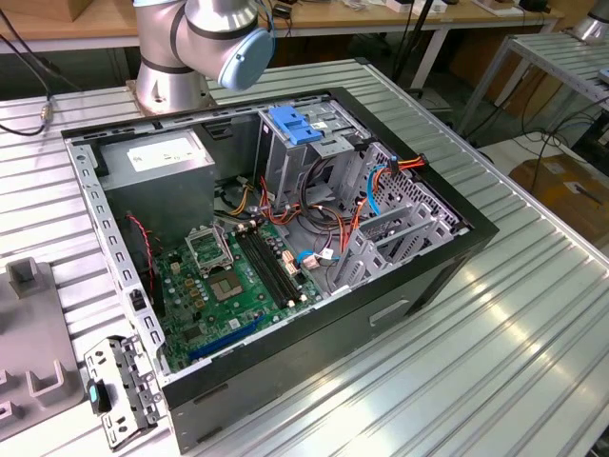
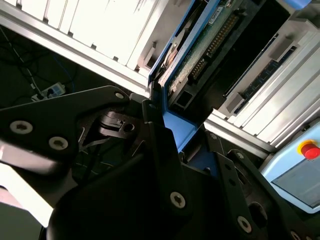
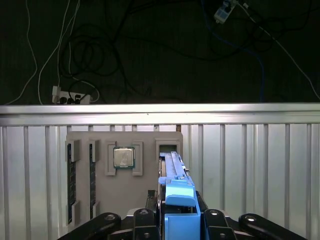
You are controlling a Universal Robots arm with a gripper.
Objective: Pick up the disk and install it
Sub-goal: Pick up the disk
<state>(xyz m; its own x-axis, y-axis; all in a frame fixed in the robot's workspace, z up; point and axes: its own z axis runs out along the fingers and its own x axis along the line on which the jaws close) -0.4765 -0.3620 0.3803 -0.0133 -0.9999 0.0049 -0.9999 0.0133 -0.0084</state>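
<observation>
The ribbed metal bench [image 1: 533, 314] carries the whole job. On it lies the open computer case [image 1: 381, 314], side panel off, circuit board and cables bare. At the far end of the case stands the grey metal cage [image 1: 333, 143] with its blue latch [image 1: 295, 124]. I take this to be where the disk belongs. Nothing of mine is near it.

On the exterior view's left of the case, near the bench edge, sits the grey parts tray [image 1: 29, 352]. In the first wrist view I am looking straight down on that tray [image 3: 125, 195]. It has two memory sticks [image 3: 71, 185] in their slots and a processor chip [image 3: 123, 157] in its pocket.

The disk [image 3: 175, 170] is in my gripper, over the tray. It stands on edge, and its blue side rail faces my camera. In the second wrist view its green circuit-board face [image 2: 200, 55] shows, running away from me over the bench.

My jaws [image 3: 179, 220] are closed on the disk's near end, one finger [image 2: 152, 120] pressed flat against the blue rail. I judge the grip made. I cannot tell whether the disk's far end is clear of its tray slot. The disk is well apart from the case, so the carry across and the fitting into the cage are not yet done. By my reckoning the task is at an early stage.
</observation>
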